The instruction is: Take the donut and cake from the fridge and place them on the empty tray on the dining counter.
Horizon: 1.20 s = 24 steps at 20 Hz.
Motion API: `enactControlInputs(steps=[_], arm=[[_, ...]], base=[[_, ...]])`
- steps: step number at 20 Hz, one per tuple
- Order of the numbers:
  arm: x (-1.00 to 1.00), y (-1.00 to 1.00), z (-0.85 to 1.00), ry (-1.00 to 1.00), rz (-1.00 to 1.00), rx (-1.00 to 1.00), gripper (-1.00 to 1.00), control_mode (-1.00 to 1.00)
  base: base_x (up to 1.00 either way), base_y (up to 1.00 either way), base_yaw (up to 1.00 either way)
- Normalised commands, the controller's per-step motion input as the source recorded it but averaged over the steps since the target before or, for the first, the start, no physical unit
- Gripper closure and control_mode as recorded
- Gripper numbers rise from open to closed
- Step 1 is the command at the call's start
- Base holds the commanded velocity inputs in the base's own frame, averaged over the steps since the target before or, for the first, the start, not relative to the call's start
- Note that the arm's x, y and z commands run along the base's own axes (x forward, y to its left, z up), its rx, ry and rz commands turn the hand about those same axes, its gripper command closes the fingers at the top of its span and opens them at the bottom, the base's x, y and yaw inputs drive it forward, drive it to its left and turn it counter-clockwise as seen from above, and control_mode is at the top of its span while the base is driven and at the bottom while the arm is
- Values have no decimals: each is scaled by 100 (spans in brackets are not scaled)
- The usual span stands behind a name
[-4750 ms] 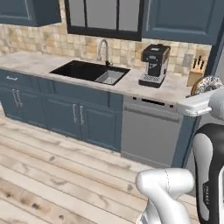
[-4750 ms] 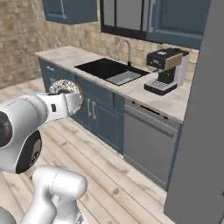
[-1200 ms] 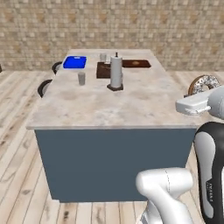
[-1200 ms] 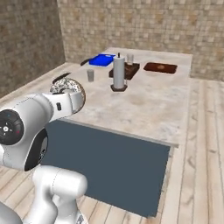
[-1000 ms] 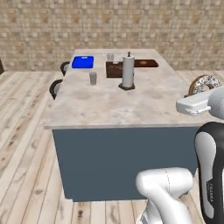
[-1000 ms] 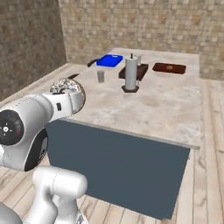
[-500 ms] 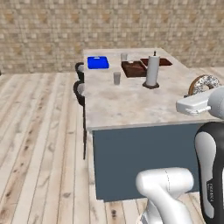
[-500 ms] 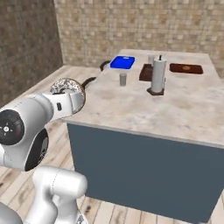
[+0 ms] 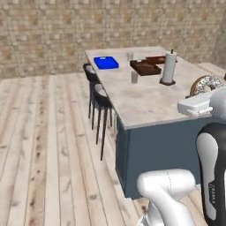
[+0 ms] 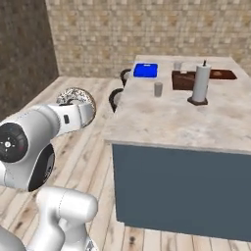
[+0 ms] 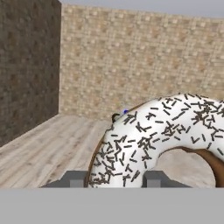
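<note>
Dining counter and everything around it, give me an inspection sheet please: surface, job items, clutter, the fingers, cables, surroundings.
Surface: dining counter, beige marbled top on a blue-grey base.
Job's things: donut with white icing and dark sprinkles, held up at the end of the arm, off the counter; blue tray at the far end of the counter, nothing on it.
Clutter: paper towel roll upright on its stand; small grey cup; dark brown wooden tray; brown board behind it; another cup near the far edge.
Gripper: fingers shut on the donut.
Cables: nothing seen.
Surroundings: dark stools along the counter's side, plank floor, brick walls.
</note>
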Motion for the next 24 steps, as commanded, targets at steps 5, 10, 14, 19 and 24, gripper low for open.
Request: enactControlInputs(steps=[5,10,14,19,24], arm=[[0,0,0,0,0,0,100,100],[0,0,0,0,0,0,100,100],[0,0,0,0,0,0,100,100],[0,0,0,0,0,0,100,100],[0,0,0,0,0,0,100,100]], base=[[20,53,-89],[0,7,-100],[0,26,-94],[0,100,-18],[0,100,-6]])
